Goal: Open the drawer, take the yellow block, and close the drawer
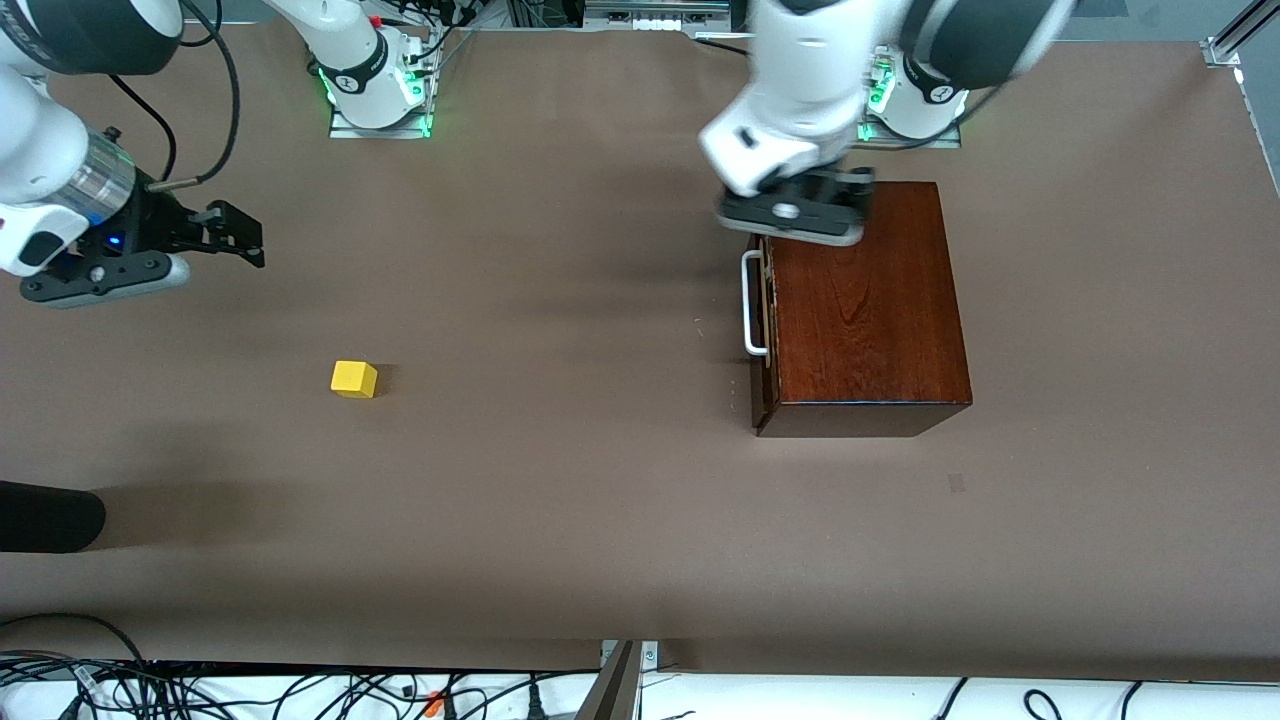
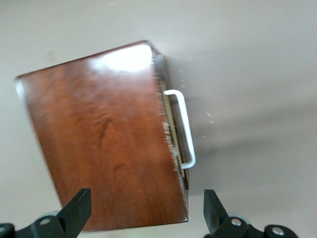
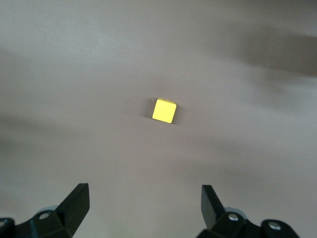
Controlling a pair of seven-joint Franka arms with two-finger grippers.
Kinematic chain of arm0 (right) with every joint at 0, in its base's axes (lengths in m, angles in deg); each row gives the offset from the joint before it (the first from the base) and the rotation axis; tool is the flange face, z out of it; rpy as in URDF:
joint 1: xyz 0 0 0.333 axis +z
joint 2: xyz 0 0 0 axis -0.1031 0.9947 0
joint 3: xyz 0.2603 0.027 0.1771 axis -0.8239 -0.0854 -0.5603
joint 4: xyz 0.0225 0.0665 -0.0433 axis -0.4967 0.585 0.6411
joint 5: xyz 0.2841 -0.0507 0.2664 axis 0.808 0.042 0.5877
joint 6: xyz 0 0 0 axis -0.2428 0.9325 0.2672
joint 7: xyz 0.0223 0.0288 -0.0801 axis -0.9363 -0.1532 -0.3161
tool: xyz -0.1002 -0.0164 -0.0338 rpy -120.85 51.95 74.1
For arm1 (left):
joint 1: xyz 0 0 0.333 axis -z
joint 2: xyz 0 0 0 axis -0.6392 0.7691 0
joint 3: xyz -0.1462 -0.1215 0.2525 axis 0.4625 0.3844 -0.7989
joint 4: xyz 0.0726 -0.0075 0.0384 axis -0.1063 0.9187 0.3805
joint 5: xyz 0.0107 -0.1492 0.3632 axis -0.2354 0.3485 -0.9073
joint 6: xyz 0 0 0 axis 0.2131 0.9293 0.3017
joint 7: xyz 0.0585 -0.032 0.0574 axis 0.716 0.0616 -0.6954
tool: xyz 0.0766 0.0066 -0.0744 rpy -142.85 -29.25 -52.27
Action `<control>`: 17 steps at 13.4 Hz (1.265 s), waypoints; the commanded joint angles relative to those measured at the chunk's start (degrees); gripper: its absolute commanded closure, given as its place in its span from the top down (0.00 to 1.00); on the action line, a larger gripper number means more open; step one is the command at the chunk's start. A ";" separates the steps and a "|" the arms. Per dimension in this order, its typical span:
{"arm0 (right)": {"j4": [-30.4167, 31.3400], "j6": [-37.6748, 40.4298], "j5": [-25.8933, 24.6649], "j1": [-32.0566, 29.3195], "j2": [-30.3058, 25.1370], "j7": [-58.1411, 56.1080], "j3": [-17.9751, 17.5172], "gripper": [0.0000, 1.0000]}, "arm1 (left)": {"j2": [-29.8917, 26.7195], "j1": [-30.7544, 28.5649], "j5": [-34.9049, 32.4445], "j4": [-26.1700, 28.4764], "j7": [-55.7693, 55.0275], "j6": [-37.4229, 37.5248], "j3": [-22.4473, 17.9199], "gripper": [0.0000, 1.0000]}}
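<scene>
The dark reddish-brown wooden box (image 1: 865, 310) stands toward the left arm's end of the table. Its drawer front with the white handle (image 1: 750, 305) faces the right arm's end and sits almost flush with the box. My left gripper (image 1: 800, 215) hangs open and empty over the box's corner nearest the robot bases. In the left wrist view (image 2: 146, 201) its fingers straddle the box top (image 2: 104, 144), with the handle (image 2: 183, 126) beside it. The yellow block (image 1: 354, 379) lies on the bare table toward the right arm's end. My right gripper (image 1: 240, 232) is open and empty in the air. The right wrist view (image 3: 144, 196) shows the block (image 3: 164, 110) below it.
A black rounded object (image 1: 45, 515) pokes in at the table edge at the right arm's end, nearer the front camera than the block. Cables (image 1: 200, 690) lie along the table's front edge. The brown table (image 1: 560, 450) is bare between block and box.
</scene>
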 commanded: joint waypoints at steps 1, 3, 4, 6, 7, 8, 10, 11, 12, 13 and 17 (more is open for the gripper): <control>-0.55 -0.95 -0.07 1.67 1.65 0.96 -0.19 1.00 | -1.39 -6.20 2.31 -1.27 -2.72 1.94 0.76 1.00; -0.55 -0.78 -0.25 3.42 2.01 0.96 -0.19 1.00 | -3.76 -8.06 4.16 0.04 -2.28 2.46 -1.85 1.00; -0.46 -0.43 -0.25 4.21 1.92 0.96 -0.19 1.00 | -4.73 -7.90 4.78 1.01 -1.58 2.64 -5.09 1.00; -0.20 0.10 -0.25 4.74 1.66 1.05 -0.19 1.00 | -6.84 -7.28 7.32 3.29 4.36 2.47 -12.30 1.00; -0.29 0.97 -0.25 4.74 1.57 1.13 -0.19 1.00 | -7.46 -7.19 8.03 4.00 7.36 2.29 -15.21 1.00; -0.46 1.68 -0.25 4.83 1.48 1.74 -0.27 1.00 | -7.64 -7.19 8.64 4.09 9.91 2.29 -17.58 1.00; -0.46 1.86 -0.25 4.83 1.31 2.10 -0.19 1.00 | -8.78 -7.28 8.74 5.14 14.49 1.24 -20.93 1.00; -0.46 1.86 -0.34 4.75 1.31 2.19 -0.10 1.00 | -10.26 -7.19 9.00 6.98 17.12 -0.51 -22.69 1.00; -0.46 1.86 -1.29 4.74 1.31 2.19 0.16 1.00 | -12.02 -7.28 9.70 9.95 19.76 -2.96 -24.01 1.00; -0.46 1.60 -2.35 4.66 1.48 2.28 0.34 1.00 | -13.69 -7.28 9.96 12.50 22.91 -5.59 -25.42 1.00; -0.46 -0.07 -2.97 3.87 1.83 2.28 1.22 1.00 | -14.58 -7.28 10.06 14.20 26.46 -7.46 -27.01 1.00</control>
